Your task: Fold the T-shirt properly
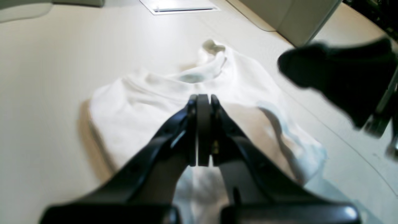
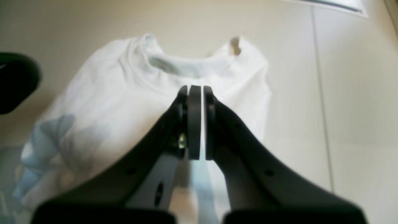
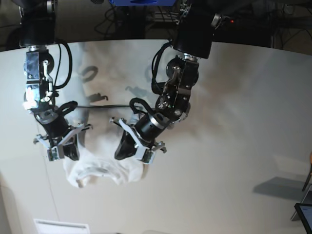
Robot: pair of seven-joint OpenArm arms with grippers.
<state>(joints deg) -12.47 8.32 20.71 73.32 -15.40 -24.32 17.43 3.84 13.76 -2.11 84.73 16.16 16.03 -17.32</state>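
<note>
Scene: the shirt (image 3: 105, 168) lies partly folded on the table (image 3: 234, 146), a compact white bundle with its collar (image 3: 95, 171) toward the base view's lower edge.

Right gripper (image 3: 58, 146) (left side of base view): poised over the shirt's left margin; in its wrist view the right gripper (image 2: 196, 90) points toward the collar (image 2: 186, 67), with cloth spread beneath and ahead of it.

Right gripper, state: pads drawn together with only a hairline gap; no fabric is seen pinched between them, and contact with the cloth cannot be told.

Shirt, axis: in the right wrist view the bundle runs from the near, bluish shaded hem end up to the collar, so its long axis lies roughly along the gripper's pointing direction.

Left gripper (image 3: 134, 146) (centre of base view): set over the shirt's right margin; in its wrist view the left gripper (image 1: 203, 98) sits above the shirt (image 1: 155, 109), the collar (image 1: 199, 76) just beyond the tips.

Left gripper, state: pads fully together, holding nothing that shows.

Governing relation: the two grippers flank the bundle, one at each side edge, neither clearly nearer; the cloth lies below and forward of both.

Judgement: the next fold would likely call for both grippers to part and take an edge.
</note>
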